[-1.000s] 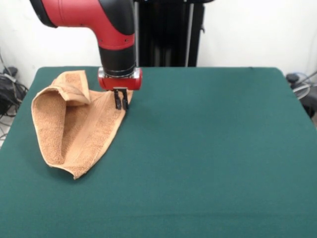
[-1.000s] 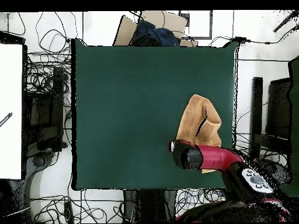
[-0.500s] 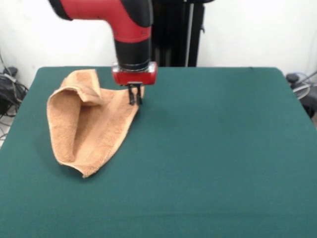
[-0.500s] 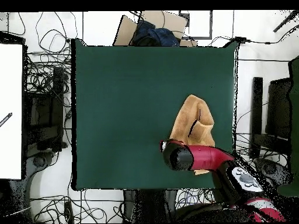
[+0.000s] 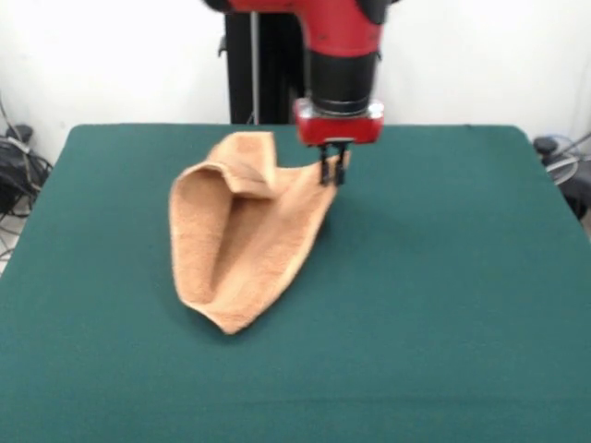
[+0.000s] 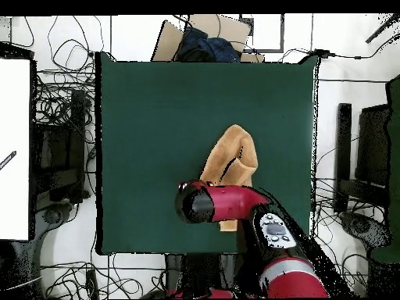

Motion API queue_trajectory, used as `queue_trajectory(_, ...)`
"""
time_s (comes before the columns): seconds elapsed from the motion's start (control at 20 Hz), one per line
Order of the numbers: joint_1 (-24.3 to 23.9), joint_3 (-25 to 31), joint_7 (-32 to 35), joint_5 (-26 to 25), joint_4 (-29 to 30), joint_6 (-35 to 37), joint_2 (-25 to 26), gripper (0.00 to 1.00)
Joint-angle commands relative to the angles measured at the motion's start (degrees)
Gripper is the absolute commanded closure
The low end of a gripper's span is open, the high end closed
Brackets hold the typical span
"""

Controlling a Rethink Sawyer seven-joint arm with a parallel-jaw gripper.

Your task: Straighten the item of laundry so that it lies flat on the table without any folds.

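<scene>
1. Orange-tan terry towel (image 5: 242,242) lies bunched, folded over itself, mid dark green cloth-topped counter (image 5: 443,277).
2. Red-and-black arm's tool (image 5: 331,173) is pinched narrow on the towel's corner at 1 o'clock, likely to drag folds out.
3. Left flap curls over; not flat yet.

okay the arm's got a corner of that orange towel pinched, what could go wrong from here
The gripper holds only one corner of the towel, so the corner could slip out. The towel is folded over itself with a raised flap; dragging may carry that fold along rather than open it. It could also bunch against the table.
</scene>
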Motion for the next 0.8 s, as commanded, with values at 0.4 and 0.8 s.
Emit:
queue_trajectory(0.4,10.5,-1.5,19.3,15.5,4.2,-2.8,-5.4,1.00)
queue_trajectory(0.8,15.4,-5.5,16.8,23.0,4.4,18.4,-21.1,1.00)
